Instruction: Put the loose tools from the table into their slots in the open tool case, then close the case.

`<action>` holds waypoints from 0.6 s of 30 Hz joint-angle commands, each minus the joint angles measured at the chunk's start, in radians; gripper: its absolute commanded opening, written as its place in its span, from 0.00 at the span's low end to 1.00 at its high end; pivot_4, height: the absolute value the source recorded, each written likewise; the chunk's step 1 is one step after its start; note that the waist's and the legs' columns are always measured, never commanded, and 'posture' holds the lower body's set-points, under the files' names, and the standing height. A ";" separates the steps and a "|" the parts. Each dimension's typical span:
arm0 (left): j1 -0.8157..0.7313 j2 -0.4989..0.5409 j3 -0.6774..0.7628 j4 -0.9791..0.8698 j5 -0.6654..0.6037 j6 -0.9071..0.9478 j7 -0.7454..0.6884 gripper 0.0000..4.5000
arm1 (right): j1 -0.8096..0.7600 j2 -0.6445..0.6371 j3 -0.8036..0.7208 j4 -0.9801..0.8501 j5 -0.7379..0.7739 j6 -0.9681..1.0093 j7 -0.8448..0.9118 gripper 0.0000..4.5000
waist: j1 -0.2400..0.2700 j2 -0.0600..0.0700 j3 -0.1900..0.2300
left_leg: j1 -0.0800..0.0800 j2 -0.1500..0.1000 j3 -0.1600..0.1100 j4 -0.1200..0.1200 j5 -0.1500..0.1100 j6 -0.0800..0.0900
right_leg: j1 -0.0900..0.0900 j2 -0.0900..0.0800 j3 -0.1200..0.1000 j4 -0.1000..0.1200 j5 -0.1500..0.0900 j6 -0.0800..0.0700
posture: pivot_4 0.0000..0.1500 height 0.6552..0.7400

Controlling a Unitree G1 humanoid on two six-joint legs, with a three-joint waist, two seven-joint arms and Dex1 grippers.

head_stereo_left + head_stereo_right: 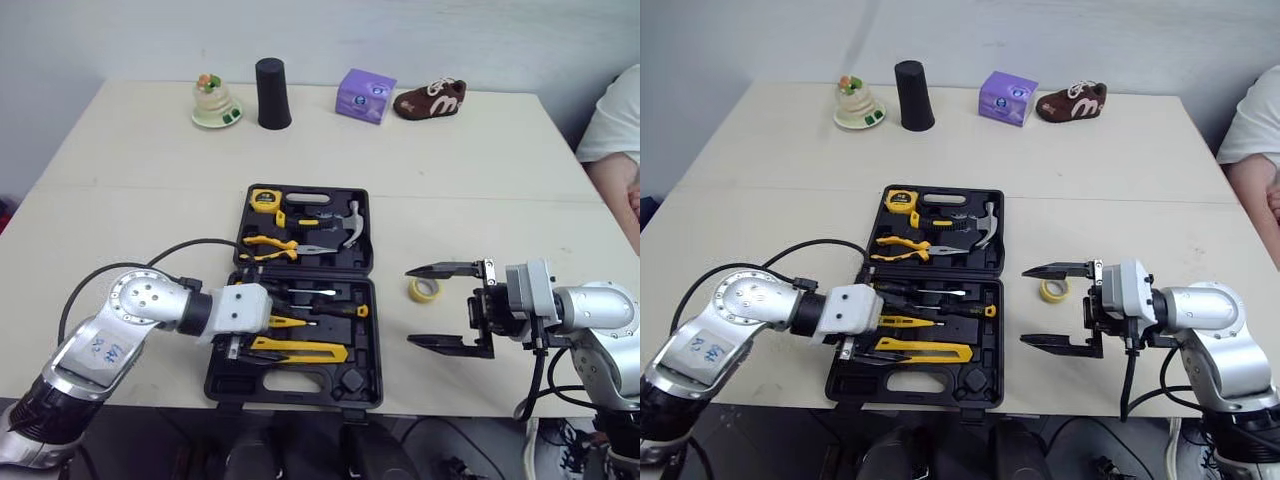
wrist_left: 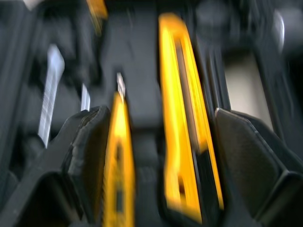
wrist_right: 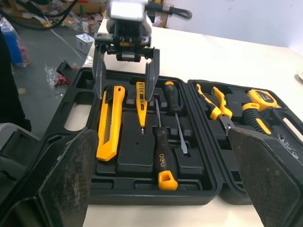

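Left tool spread astride the knife, which lies in the case beneath it; best lift straight up so nothing snags; right tool likewise spread, the tape loose on the counter just beside its far finger, likely next.

Beige table — pale wall behind, cluttered floor.

The pale table carried an open black tool case near its front edge, with a yellow tape roll just beside it. Along the far edge stood a small green dish, a black cup, a purple box and a brown shoe.
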 commanded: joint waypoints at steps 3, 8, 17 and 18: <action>0.029 -0.053 0.114 0.023 -0.092 -0.071 0.001 0.80 | -0.005 0.012 -0.003 -0.023 -0.007 -0.029 -0.008 1.00 | 0.004 0.000 0.000 | 0.000 0.000 0.000 0.001 0.000 0.000 | 0.000 0.000 0.000 0.000 0.000 0.000 | 1.00 1.00; 0.075 -0.120 0.097 0.037 -0.088 -0.161 -0.006 0.62 | 0.004 0.026 -0.002 -0.014 -0.018 -0.042 -0.013 1.00 | 0.006 0.000 0.000 | 0.000 -0.001 0.000 0.002 0.000 0.001 | 0.001 -0.001 -0.001 0.000 0.000 0.000 | 1.00 1.00; 0.081 -0.200 -0.019 0.119 0.042 -0.272 0.031 0.00 | 0.062 0.021 -0.005 -0.030 -0.026 -0.061 -0.001 1.00 | 0.005 0.000 0.000 | 0.000 -0.002 0.000 0.003 0.000 0.001 | 0.001 -0.001 0.000 0.002 0.000 0.000 | 1.00 1.00; 0.077 -0.201 -0.024 0.142 0.059 -0.285 0.030 0.00 | 0.062 0.020 -0.006 -0.027 -0.027 -0.063 -0.001 1.00 | 0.004 0.000 0.000 | 0.000 -0.002 0.000 0.004 0.000 0.001 | 0.001 -0.001 0.000 0.002 0.000 0.000 | 1.00 1.00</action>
